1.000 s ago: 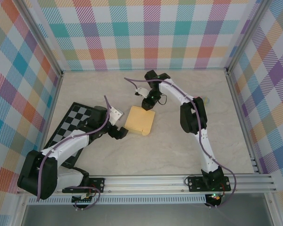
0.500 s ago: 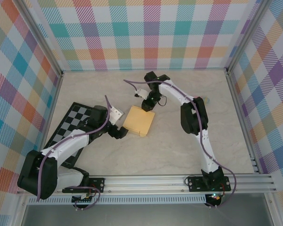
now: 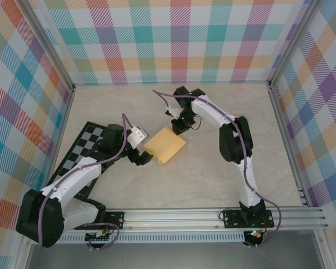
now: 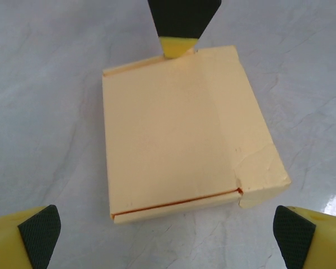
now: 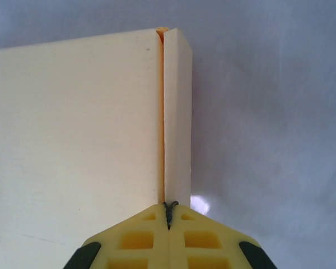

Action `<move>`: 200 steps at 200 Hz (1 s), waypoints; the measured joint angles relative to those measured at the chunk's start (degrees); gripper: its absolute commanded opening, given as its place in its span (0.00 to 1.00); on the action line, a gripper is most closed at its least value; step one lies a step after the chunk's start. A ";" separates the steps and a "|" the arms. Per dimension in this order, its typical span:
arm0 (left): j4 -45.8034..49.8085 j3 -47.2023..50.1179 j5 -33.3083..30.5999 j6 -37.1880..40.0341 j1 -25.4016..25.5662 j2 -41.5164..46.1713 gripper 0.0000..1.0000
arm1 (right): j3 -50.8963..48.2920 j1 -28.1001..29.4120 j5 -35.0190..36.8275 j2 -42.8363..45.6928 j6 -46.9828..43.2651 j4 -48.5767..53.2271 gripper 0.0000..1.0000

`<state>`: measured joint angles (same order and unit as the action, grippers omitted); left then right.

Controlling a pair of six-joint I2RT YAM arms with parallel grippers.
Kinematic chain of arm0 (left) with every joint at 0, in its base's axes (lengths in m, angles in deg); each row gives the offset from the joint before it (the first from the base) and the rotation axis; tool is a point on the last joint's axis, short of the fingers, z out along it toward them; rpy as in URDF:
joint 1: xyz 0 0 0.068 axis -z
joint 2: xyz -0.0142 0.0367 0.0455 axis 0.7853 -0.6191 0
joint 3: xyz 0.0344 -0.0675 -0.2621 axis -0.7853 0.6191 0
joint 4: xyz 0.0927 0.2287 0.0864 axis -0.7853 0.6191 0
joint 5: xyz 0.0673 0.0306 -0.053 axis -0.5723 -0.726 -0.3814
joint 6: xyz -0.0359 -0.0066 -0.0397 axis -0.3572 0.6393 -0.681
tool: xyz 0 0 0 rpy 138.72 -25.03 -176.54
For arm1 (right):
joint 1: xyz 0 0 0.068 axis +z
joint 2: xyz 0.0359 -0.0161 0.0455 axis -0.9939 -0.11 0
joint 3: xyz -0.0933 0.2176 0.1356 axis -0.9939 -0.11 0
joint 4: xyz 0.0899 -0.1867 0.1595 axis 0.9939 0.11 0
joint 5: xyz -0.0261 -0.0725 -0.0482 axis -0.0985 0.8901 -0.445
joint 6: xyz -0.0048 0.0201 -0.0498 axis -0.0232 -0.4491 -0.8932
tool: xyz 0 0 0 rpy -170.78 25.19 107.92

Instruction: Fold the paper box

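Observation:
The paper box [image 3: 164, 145] is a flat yellow-orange card packet lying on the table between both arms, with a narrow flap folded along one side [image 5: 176, 112]. My left gripper [image 3: 143, 148] is open wide at the box's left edge, and its fingertips [image 4: 40, 234] hover well above the paper box [image 4: 173, 134] without touching it. My right gripper [image 3: 178, 128] is shut, and its tip [image 5: 169, 210] rests against the box's far edge at the seam. That tip [image 4: 179, 47] also appears in the left wrist view.
A black-and-white checkered board [image 3: 81, 154] lies at the left under the left arm. Plaid walls enclose the table on three sides, and an aluminium rail [image 3: 213, 216] runs along the near edge. Bare tabletop [image 3: 213, 179] lies to the right of the box.
The right gripper has closed its jaws and shifted at the box's far edge. The box has turned slightly on the table. The left gripper stays open beside it.

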<state>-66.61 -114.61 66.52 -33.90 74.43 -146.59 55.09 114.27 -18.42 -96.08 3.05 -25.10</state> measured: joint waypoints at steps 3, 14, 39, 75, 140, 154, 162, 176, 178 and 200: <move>0.02 0.02 0.79 1.49 0.09 0.52 1.00 | -1.07 -0.20 -0.59 0.87 1.25 0.17 0.00; 0.39 0.02 3.10 5.90 0.26 2.23 1.00 | -5.79 -1.16 -3.34 4.57 5.27 0.72 0.00; 3.93 -0.76 6.10 17.18 1.27 4.09 1.00 | -13.97 -4.70 -9.46 11.47 10.43 3.41 0.00; 8.02 -1.79 6.45 28.76 2.45 2.36 1.00 | -18.91 -9.57 -15.87 15.61 11.43 7.45 0.00; 5.86 -6.23 5.92 36.11 7.63 -5.03 0.98 | -20.96 -11.30 -21.66 15.74 10.75 9.90 0.00; 4.13 -6.36 5.99 36.04 8.72 -6.80 0.97 | -21.18 -11.39 -22.27 15.72 10.40 10.03 0.00; 2.93 -6.32 5.99 35.69 9.22 -7.74 0.96 | -21.35 -11.39 -22.47 15.72 10.21 10.14 0.00; 0.96 -6.32 6.03 34.91 9.75 -8.70 0.95 | -21.59 -11.39 -22.51 15.69 9.97 10.47 0.00; 0.66 -6.32 6.03 34.69 9.81 -8.81 0.95 | -21.62 -11.39 -22.51 15.69 9.94 10.51 0.00; -1.25 -6.32 6.49 33.77 10.29 -9.51 0.92 | -21.90 -11.41 -22.45 15.61 9.66 10.86 0.00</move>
<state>-67.86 -120.93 73.01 -0.13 84.72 -156.10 33.18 102.86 -40.86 -80.48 12.72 -14.23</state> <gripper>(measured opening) 0.933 0.046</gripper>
